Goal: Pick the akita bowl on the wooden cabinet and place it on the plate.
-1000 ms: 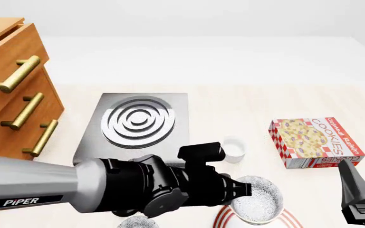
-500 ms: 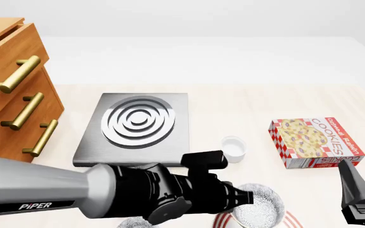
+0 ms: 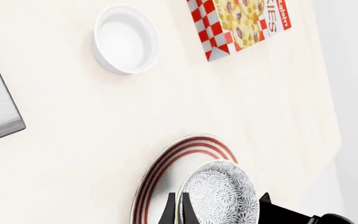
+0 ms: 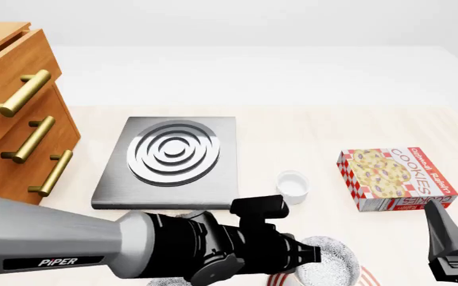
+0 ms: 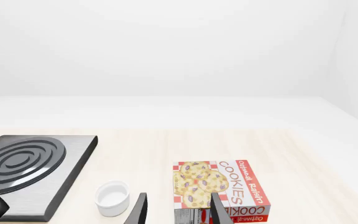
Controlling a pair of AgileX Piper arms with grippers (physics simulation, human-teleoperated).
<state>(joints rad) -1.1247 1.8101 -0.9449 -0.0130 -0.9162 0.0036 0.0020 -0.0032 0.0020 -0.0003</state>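
The akita bowl point(image 3: 219, 196) is a round, deep bowl, white with a dense grey lacy speckle. It sits over the plate point(image 3: 160, 175), covering that plate's middle and the part of its rim away from the wooden cabinet; whether it rests on the plate cannot be told. The plate is flat, round and white, with thin red concentric rings near its rim, and lies on the table well apart from the cabinet. The wooden cabinet point(image 4: 10, 119) is tall and orange-brown, standing upright with its drawers closed; three brass bar handles run down its front.
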